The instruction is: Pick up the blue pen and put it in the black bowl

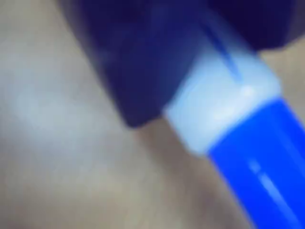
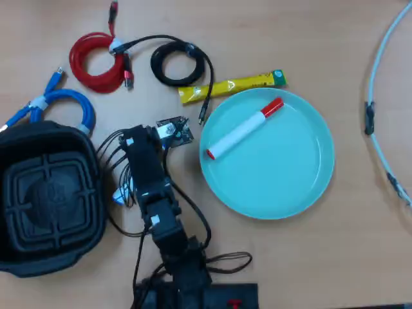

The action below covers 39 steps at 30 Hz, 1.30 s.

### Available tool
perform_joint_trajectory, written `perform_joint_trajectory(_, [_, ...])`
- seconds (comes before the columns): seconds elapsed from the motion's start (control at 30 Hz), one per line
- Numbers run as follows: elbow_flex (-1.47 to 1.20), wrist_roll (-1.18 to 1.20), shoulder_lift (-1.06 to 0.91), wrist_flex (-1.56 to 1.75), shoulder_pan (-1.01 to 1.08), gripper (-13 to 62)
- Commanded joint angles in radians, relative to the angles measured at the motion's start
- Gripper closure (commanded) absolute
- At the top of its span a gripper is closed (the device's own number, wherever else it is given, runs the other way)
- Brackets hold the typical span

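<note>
Your tool (image 1: 190, 102) sits right on the blue pen (image 1: 238, 129): in the wrist view a dark jaw overlaps the white barrel just above the blue cap, which runs off toward the lower right. The picture is badly blurred, but the tool is clamped on the pen. From overhead, the arm (image 2: 151, 183) covers nearly all of the pen (only a small blue-and-white bit (image 2: 121, 195) peeks out at the arm's left side). Just left of that bit stands the black bowl (image 2: 48, 199), close by the arm. To the arm's right on the desk (image 2: 360, 257) lies the turquoise plate (image 2: 283, 170) with the red-capped marker (image 2: 244, 129) on it. Above are the yellow sachet (image 2: 232, 87) and black (image 2: 177, 64), red (image 2: 96, 61) and blue (image 2: 64, 106) coiled cables.
</note>
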<state>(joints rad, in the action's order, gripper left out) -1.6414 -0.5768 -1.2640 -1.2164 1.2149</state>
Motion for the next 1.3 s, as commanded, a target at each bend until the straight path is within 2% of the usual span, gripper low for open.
perform_joint_trajectory(0.0, [0.035, 0.017, -0.017, -0.018, 0.0, 56.3])
perform_joint_trajectory(0.17, [0.066, 0.015, -0.186, -0.077, -0.002, 56.3])
perform_joint_trajectory(0.4, [0.074, 0.018, -0.517, -0.075, -0.014, 56.3])
perform_joint_trajectory(0.57, [0.087, 0.044, -0.681, -0.052, -0.081, 56.4])
perform_joint_trajectory(0.7, [0.087, 0.156, -0.707, 0.023, -0.158, 56.5])
perform_joint_trajectory(1.0, [0.087, 0.575, -0.707, 0.255, -0.239, 56.3])
perform_joint_trajectory(1.27, [0.086, 0.778, -0.695, 0.448, -0.417, 56.2])
